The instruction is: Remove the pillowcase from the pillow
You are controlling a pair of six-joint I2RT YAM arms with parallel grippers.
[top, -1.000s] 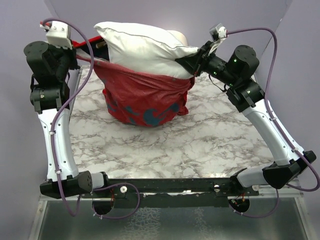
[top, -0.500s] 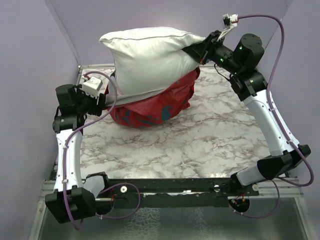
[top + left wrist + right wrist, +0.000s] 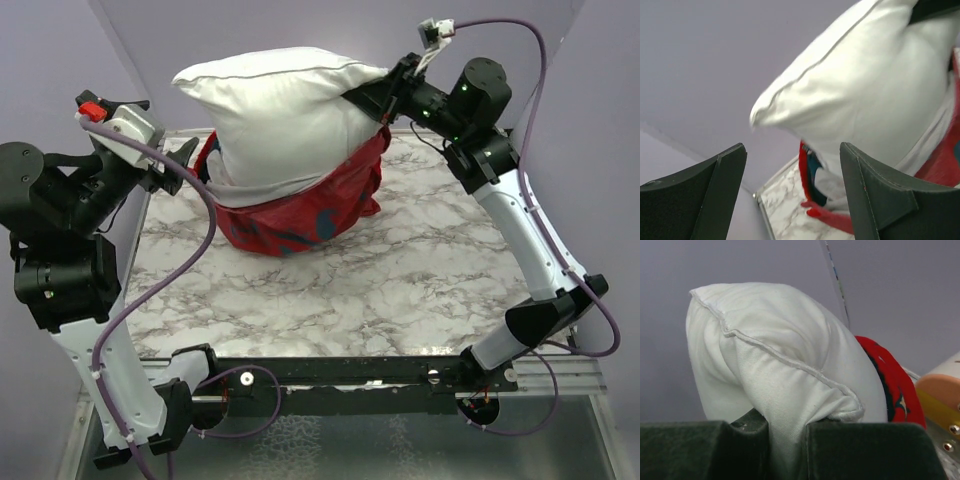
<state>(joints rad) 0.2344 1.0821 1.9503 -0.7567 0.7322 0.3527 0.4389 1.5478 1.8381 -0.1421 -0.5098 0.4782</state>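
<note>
1. Release: left gripper (image 3: 178,172) now clear of pillowcase (image 3: 300,215); jaws spread, empty.
2. Right gripper (image 3: 383,97) pinches raised pillow (image 3: 285,120) corner.
3. Pillowcase sags round pillow's lower half onto table (image 3: 400,290); removal unfinished.

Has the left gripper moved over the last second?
Yes. In the top view the left gripper has come from beyond the table's back-left corner to just inside it, with its fingers open beside the pillowcase.
</note>
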